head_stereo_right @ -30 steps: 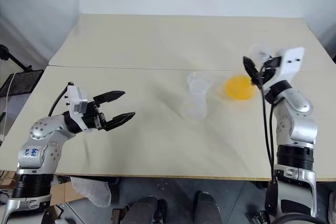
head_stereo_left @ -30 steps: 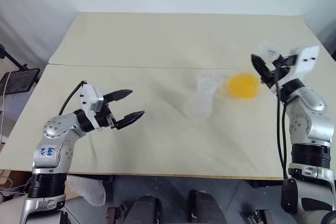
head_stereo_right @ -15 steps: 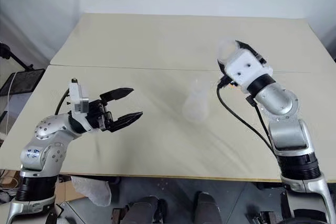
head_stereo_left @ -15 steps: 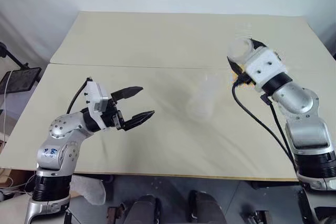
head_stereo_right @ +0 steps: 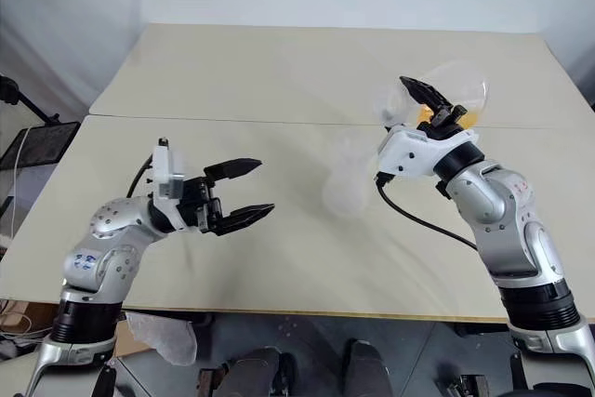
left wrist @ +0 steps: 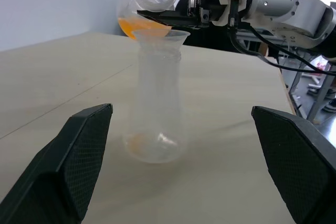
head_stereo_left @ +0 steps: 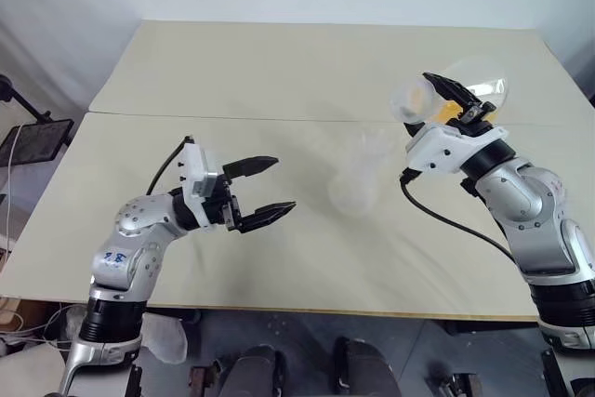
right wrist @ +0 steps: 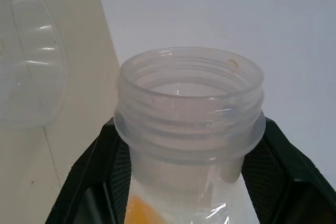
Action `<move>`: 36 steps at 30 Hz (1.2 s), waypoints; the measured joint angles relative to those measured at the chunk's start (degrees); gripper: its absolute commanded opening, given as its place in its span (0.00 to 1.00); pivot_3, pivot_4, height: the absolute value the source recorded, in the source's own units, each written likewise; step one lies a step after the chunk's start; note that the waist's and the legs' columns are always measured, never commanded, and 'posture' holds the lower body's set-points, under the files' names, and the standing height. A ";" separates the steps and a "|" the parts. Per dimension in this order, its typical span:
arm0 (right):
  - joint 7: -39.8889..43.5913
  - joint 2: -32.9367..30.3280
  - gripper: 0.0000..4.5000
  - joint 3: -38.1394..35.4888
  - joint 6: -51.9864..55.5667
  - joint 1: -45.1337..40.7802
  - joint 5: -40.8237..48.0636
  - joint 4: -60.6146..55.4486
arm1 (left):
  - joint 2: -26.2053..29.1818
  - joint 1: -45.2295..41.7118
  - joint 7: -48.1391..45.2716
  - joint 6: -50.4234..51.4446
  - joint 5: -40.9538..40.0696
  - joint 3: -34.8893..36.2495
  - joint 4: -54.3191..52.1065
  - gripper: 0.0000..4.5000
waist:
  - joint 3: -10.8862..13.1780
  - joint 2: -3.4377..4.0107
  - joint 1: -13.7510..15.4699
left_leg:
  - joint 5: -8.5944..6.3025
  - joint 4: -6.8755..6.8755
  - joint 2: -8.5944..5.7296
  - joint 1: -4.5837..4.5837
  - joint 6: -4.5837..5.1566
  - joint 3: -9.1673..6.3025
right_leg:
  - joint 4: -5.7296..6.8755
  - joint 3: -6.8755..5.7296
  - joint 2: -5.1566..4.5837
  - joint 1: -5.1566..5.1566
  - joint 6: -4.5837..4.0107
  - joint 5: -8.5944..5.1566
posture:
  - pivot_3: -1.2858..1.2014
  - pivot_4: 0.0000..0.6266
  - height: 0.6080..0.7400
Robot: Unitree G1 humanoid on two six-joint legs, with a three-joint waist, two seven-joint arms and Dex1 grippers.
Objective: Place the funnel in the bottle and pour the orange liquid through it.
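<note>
Pouring step, judged as just beginning. The right gripper (head_stereo_left: 457, 99), clamped on the neck of the flask (head_stereo_left: 465, 86) holding the orange liquid (left wrist: 137, 24), tilts it beside the funnel (left wrist: 160, 36), which sits in the bottle (head_stereo_left: 358, 178) at table centre. Next: tip further, mouth over the funnel. The left gripper (head_stereo_left: 263, 188) is wide, empty. Count: one flask, one bottle, one funnel.
</note>
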 measured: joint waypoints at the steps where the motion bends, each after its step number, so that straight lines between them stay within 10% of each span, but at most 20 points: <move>1: -0.33 0.00 0.54 0.00 -0.52 0.23 -0.62 0.00 | -0.22 -0.20 -0.07 -0.35 0.25 -0.35 0.28 1.00 | 0.00 0.00 -0.07 | 0.00 -0.01 0.00 0.00 0.00 0.01 | 0.00 0.00 0.00 -0.01 0.00 0.00 | 0.52 0.24 1.00; 36: -5.81 -2.48 0.54 -0.05 -11.09 1.32 -18.07 0.38 | -2.93 -1.68 0.51 -2.91 2.54 -1.51 3.53 1.00 | 0.00 -0.01 -0.05 | 0.01 0.01 0.02 0.00 -0.01 0.00 | 0.00 0.00 0.01 0.01 0.00 0.00 | 0.52 0.24 1.00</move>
